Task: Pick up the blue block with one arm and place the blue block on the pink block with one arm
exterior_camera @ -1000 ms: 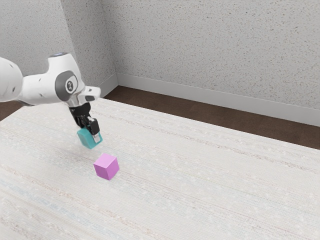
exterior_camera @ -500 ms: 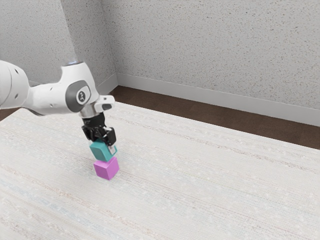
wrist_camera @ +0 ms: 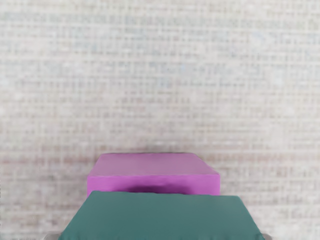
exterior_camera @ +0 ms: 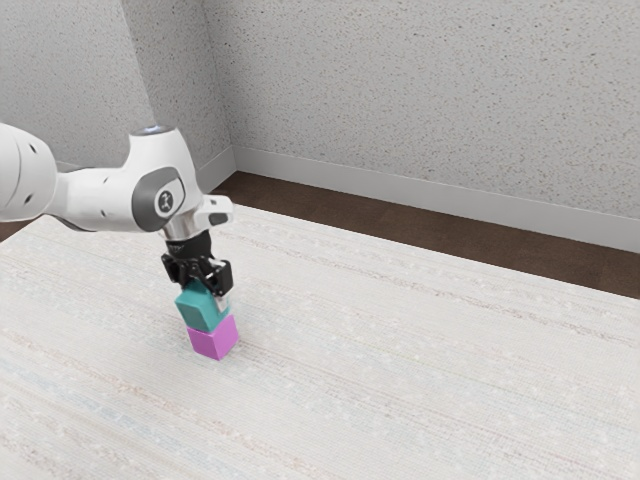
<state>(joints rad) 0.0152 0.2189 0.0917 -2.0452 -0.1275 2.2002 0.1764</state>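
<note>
Hidden: my hand (exterior_camera: 204, 296) covers the top of the blue block (exterior_camera: 196, 311) in the exterior view, and one black finger runs down its side.
Cut off: in the wrist view the blue block (wrist_camera: 160, 220) runs off the lower edge and covers the near part of the pink block (wrist_camera: 152, 172).
Hard to tell: whether blue rests fully on pink. I see no gap, only a dark shadow on the pink top.
Hand: pinching the blue block from two sides.
Blue block: directly under my hand, on top of the pink block (exterior_camera: 214, 341), slightly offset.
Stack: on the counter (exterior_camera: 420, 380), well in from its far edge.
</note>
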